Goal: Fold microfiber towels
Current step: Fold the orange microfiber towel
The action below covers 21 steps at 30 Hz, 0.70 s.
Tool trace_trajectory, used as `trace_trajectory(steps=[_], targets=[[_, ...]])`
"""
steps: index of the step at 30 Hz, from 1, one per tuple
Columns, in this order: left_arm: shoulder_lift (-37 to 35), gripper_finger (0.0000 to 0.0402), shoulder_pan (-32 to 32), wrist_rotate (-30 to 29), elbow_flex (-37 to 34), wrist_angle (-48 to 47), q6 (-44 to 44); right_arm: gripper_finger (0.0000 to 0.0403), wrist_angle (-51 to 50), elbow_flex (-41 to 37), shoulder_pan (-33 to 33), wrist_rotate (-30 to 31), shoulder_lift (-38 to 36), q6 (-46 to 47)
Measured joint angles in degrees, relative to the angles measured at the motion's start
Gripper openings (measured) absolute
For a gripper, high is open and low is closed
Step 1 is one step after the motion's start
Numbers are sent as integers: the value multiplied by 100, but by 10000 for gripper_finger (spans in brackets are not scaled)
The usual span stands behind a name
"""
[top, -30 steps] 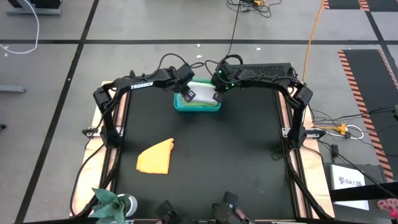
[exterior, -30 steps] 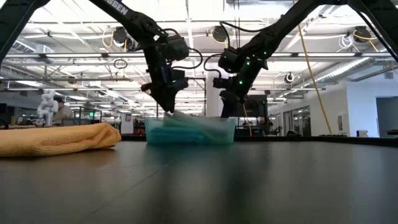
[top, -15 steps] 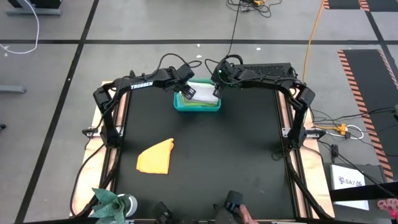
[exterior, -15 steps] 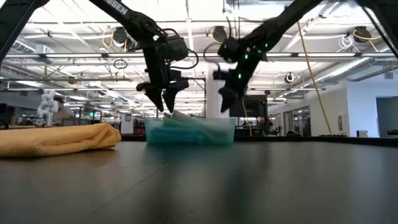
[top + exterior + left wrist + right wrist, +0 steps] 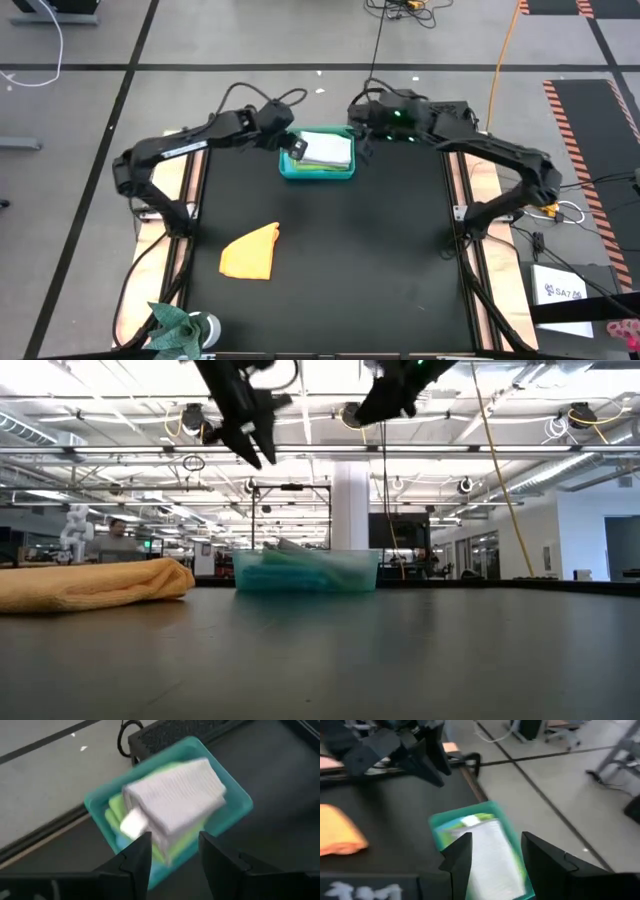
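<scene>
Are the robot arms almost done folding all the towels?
Nearly. A folded grey towel tops the green and blue ones in the teal bin. Both the left gripper and right gripper hang above it, open and empty. The orange towel lies on the table, not binned.

Black table [image 5: 380, 250], matte top. Teal bin [image 5: 317, 172] at far edge, centre, with folded towels inside. Orange towel [image 5: 250, 251], folded, flat on near-left part of top, well apart from bin. Green plant-like item [image 5: 172, 325] at near-left corner.
</scene>
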Motion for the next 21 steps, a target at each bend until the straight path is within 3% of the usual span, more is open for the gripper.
trace_trajectory(steps=[6,9,15,21], targets=[[-480,161,-1118,-834,2,-1100,-1045,160,-258,-446,767,-604,-476,734],[-546,161,-1782,-1217,2,-1773,-1876,160,-143,-832,1243,-613,-503,816],[-528,161,-3034,-1378,4,-2714,-3928,160,942,-1673,1946,-649,-432,1180],[-322,161,-4116,-1569,9,-3151,-5764,160,1320,-2160,2278,-730,-344,1535]])
